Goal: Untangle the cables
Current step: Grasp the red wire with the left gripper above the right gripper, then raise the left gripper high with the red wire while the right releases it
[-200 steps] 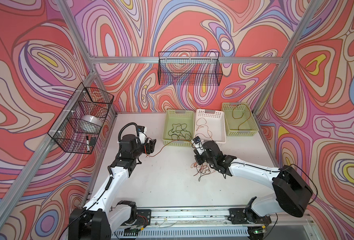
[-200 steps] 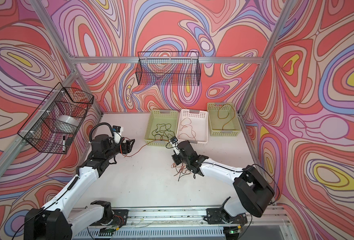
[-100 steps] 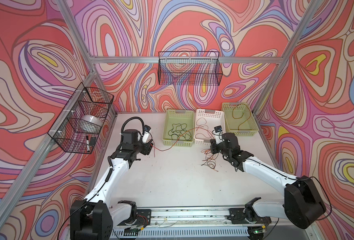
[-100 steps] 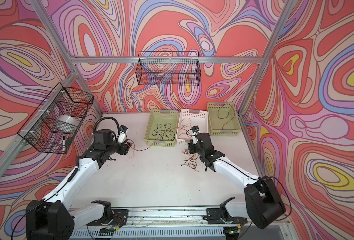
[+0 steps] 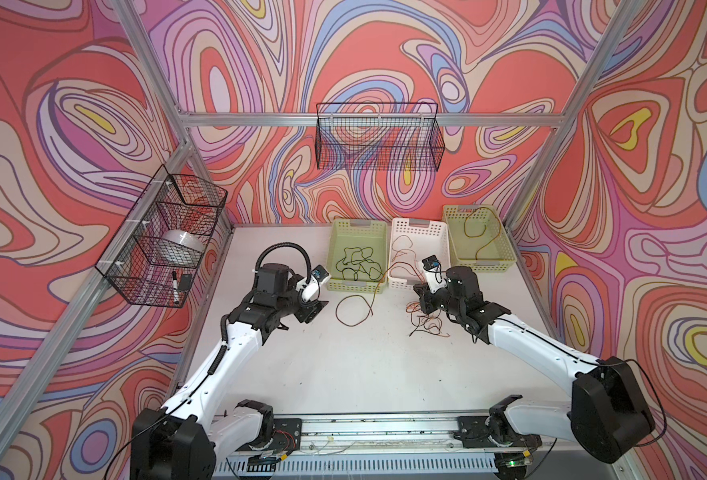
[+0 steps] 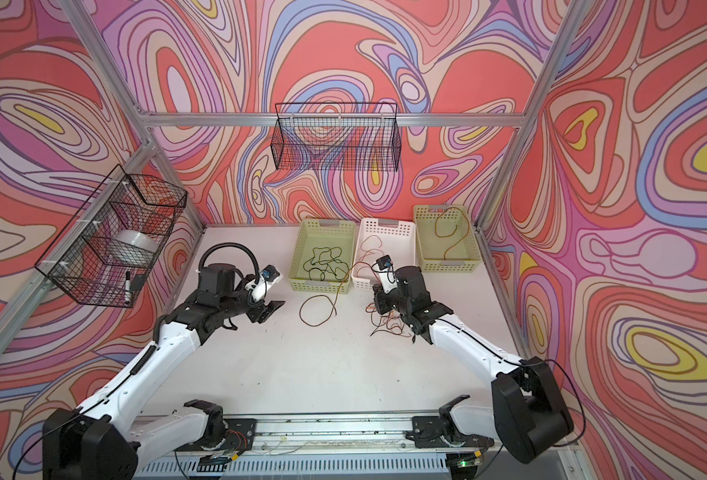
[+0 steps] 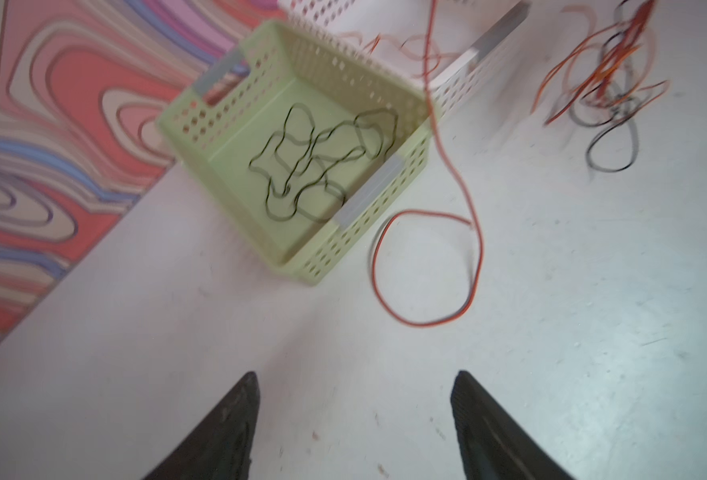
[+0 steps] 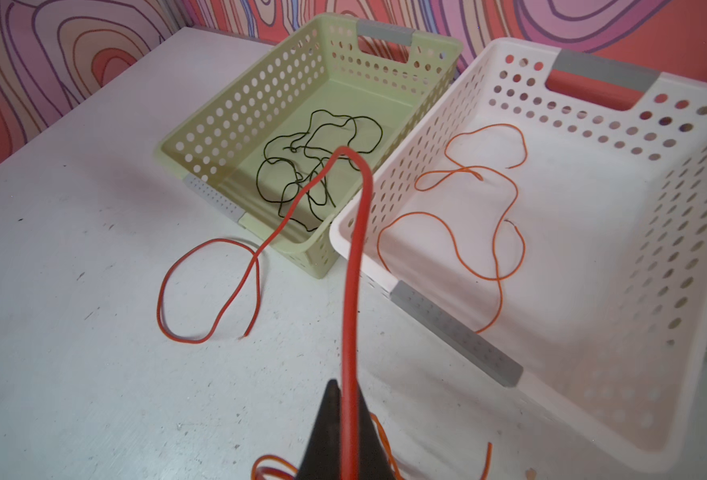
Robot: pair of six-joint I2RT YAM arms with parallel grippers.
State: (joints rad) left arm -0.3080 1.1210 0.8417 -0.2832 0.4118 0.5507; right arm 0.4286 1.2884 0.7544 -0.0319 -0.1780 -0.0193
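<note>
1. The right gripper [image 8: 345, 419] is clenched on a red-orange cable [image 8: 354, 266]. The cable rises from between the fingertips, arches over the near corner of the left green basket [image 8: 202, 166] and drops to the table [image 5: 343, 365], where it ends in an open loop [image 5: 354, 309]. Holding one end high appears intended to draw this single strand clear of the others.

2. The remaining tangle [image 5: 426, 322] of orange, brown and dark cables lies on the table directly below and beside the right gripper, in front of the white basket [image 5: 443, 232]. It is not yet separated.

3. The left gripper [image 7: 354, 415] hovers over bare table with its jaws released and nothing between them. It points toward the looped strand, which lies near but apart from it; a reasonable reading is that it stands ready to take the free end.

4. Sorting appears to run by colour:
   - the left green basket holds one dark green-black cable [image 8: 314, 162];
   - the white basket holds one thin orange cable [image 8: 468, 212];
   - the right green basket [image 5: 505, 257] holds one yellowish-brown cable [image 5: 478, 237].

5. Risk, as a judgement: the held strand drapes across the green basket's rim and could drag there if pulled sideways.
</note>
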